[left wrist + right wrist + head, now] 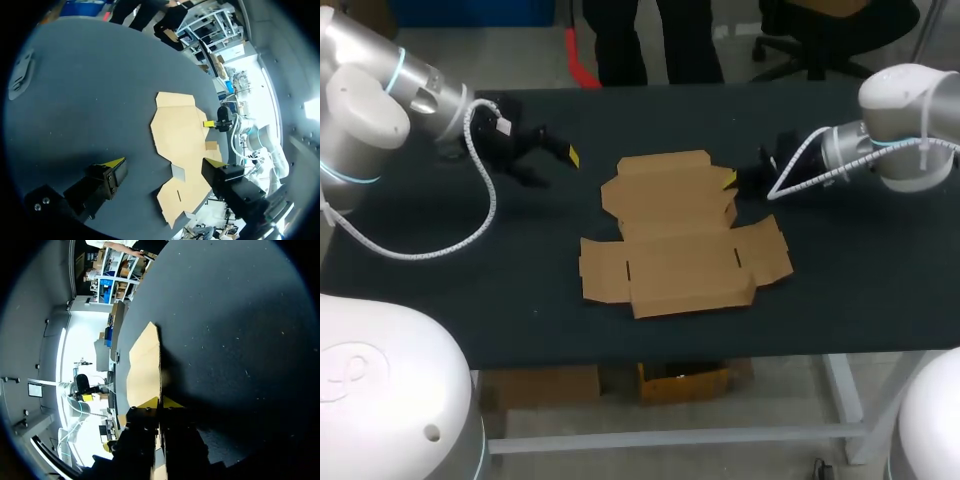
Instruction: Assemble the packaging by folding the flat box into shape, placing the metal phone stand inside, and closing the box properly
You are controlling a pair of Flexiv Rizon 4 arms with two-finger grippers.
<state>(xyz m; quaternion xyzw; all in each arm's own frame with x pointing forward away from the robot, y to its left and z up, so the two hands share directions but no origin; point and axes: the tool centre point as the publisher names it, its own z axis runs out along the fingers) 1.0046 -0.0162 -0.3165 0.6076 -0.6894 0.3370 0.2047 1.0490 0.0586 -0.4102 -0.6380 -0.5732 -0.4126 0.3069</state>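
Fingers of my left claw stand wide apart, at ten o'clock from the flat cardboard box; the box lies unfolded mid-table; my right claw is pinched onto its upper flap's edge at two o'clock.

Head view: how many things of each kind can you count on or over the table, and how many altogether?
flat brown cardboard box: 1
black grippers with yellow tips: 2, the left gripper and the right gripper
Total: 3
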